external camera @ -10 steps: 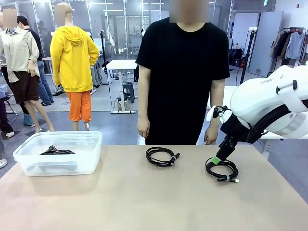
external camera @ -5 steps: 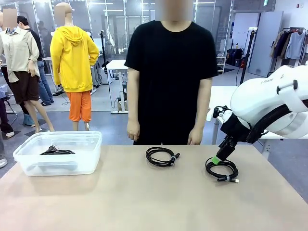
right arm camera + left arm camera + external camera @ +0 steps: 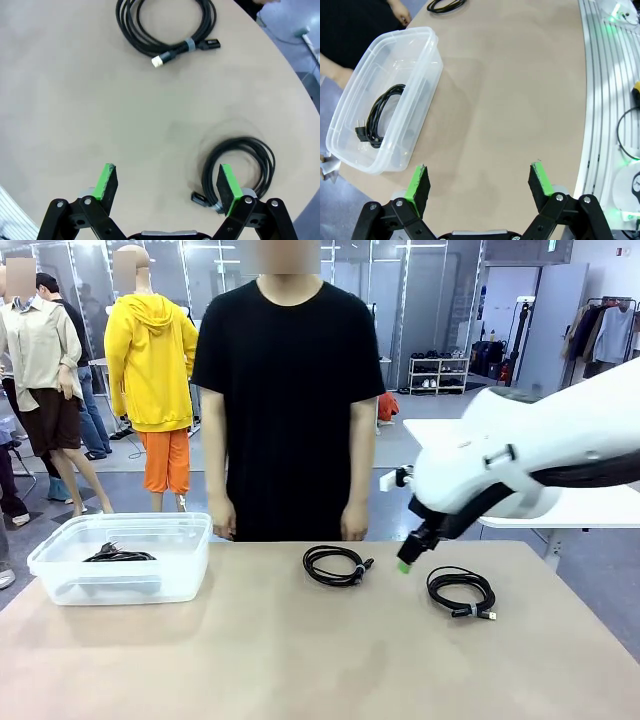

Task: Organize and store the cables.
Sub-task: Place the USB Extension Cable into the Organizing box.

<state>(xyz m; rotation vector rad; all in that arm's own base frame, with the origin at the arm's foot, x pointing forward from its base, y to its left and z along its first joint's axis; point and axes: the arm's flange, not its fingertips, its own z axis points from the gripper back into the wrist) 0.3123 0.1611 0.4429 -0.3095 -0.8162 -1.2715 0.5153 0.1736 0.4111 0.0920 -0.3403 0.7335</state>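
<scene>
Lying at three o'clock of the wide-open right gripper (image 3: 166, 175), the cable (image 3: 239, 143), likely light and floppy, is best pinched across its strands; the left gripper (image 3: 480, 180) is spread too.

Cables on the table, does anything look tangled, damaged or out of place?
Nothing stands out. The middle coil and the right coil lie neatly wound on the table; a third coil lies inside the clear bin.
</scene>
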